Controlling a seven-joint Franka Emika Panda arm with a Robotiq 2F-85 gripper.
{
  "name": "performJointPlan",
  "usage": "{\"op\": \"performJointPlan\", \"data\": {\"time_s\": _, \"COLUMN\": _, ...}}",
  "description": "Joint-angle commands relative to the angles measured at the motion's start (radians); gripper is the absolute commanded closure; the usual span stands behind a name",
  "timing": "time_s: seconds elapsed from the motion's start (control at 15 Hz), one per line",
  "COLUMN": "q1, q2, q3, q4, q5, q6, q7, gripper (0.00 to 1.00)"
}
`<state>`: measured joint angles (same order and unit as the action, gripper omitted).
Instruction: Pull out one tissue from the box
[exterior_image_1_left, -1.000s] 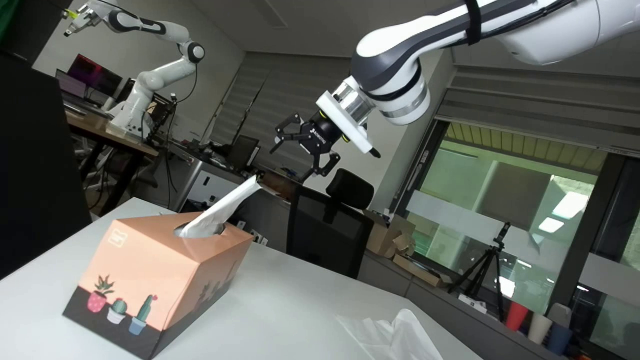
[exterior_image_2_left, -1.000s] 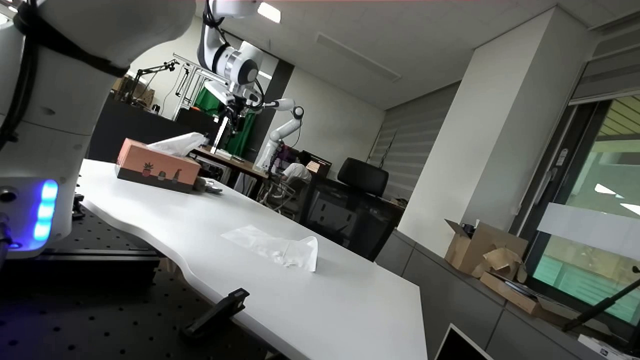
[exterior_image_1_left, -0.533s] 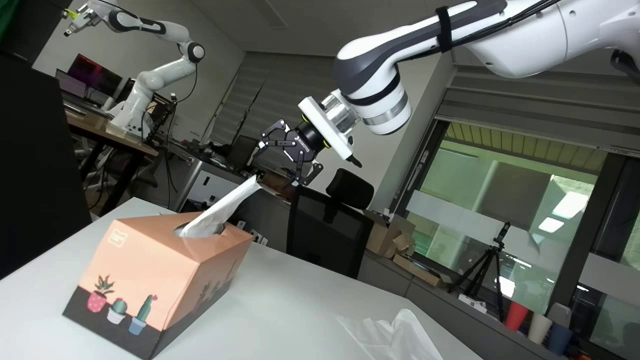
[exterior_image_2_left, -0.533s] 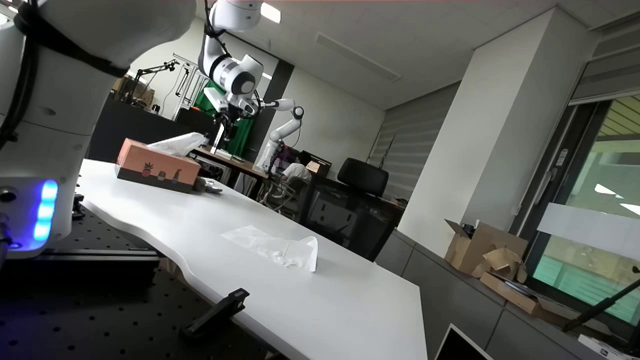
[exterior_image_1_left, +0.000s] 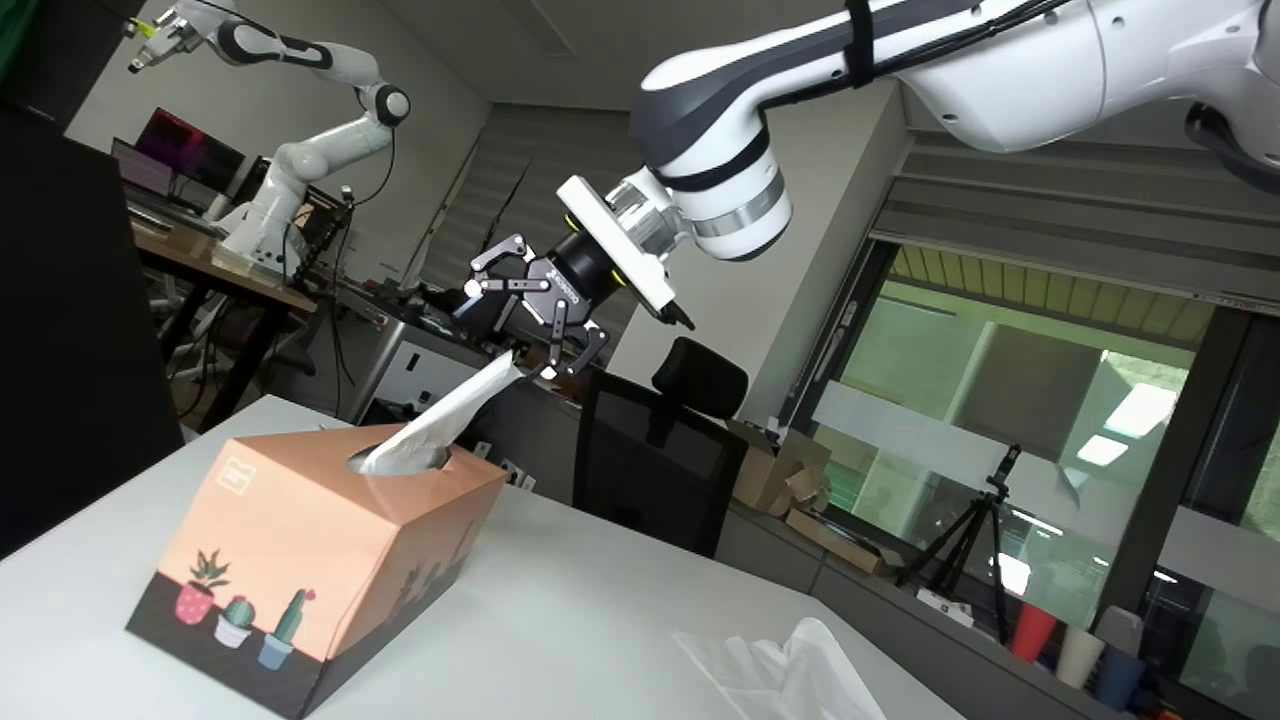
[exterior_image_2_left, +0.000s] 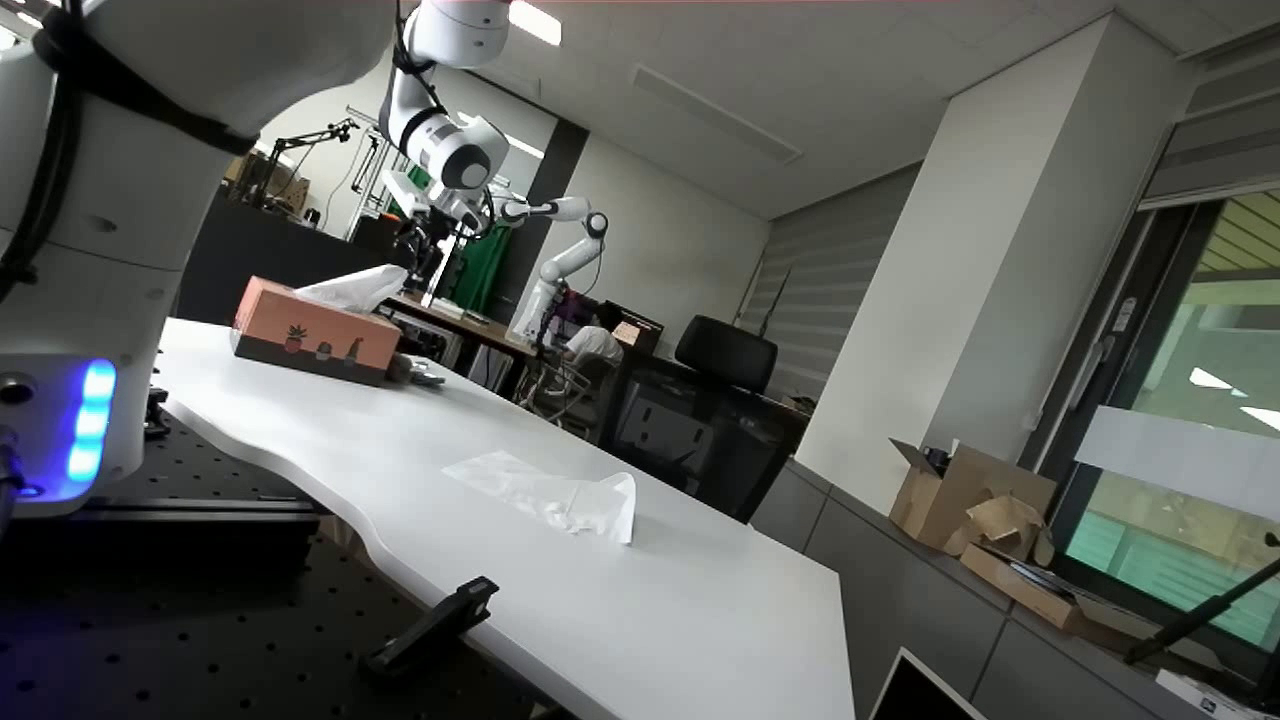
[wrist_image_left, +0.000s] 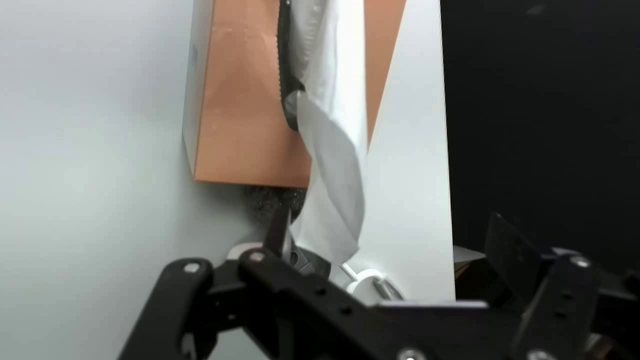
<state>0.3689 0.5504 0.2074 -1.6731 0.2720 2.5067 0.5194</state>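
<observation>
We see the pincer (wrist_image_left: 391, 232) spread wide, empty. Just ahead of it, the tissue (wrist_image_left: 337, 125) rises from the box (wrist_image_left: 242, 100), which sits beyond and below on the bench (wrist_image_left: 110, 125). We judge the tissue light, limp, easily torn, best pinched near its free end. Pincer contact is unclear; the wrist view crops the box's far end.

Black mesh office chair (exterior_image_1_left: 650, 480) beyond the white table (exterior_image_1_left: 570, 600), black clamp (exterior_image_2_left: 432, 630) at its edge, open cardboard box (exterior_image_2_left: 985, 480) and black tripod (exterior_image_1_left: 970, 535) near a window (exterior_image_1_left: 905, 350), 2 screens (exterior_image_1_left: 188, 150) above a brown desk (exterior_image_1_left: 190, 258)
</observation>
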Motion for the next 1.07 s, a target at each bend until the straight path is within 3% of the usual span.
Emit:
{"op": "performJointPlan", "data": {"time_s": 0.0, "q1": 0.011, "q2": 0.012, "q3": -0.012, "q4": 0.059, "q5": -0.004, "q6": -0.108, "q7": 0.024, "gripper": 0.00}}
{"op": "performJointPlan", "data": {"time_s": 0.13, "q1": 0.004, "q2": 0.020, "q3": -0.006, "q4": 0.079, "q5": 0.006, "q6": -0.155, "q7": 0.013, "gripper": 0.00}}
{"op": "performJointPlan", "data": {"time_s": 0.27, "q1": 0.000, "q2": 0.031, "q3": -0.003, "q4": 0.099, "q5": 0.008, "q6": -0.187, "q7": -0.004, "gripper": 0.25}}
{"op": "performJointPlan", "data": {"time_s": 0.8, "q1": 0.006, "q2": 0.059, "q3": -0.012, "q4": 0.139, "q5": 0.003, "q6": -0.199, "q7": 0.004, "gripper": 0.83}}
{"op": "performJointPlan", "data": {"time_s": 1.0, "q1": -0.001, "q2": 0.054, "q3": -0.012, "q4": 0.144, "q5": 0.008, "q6": -0.202, "q7": -0.003, "gripper": 0.99}}
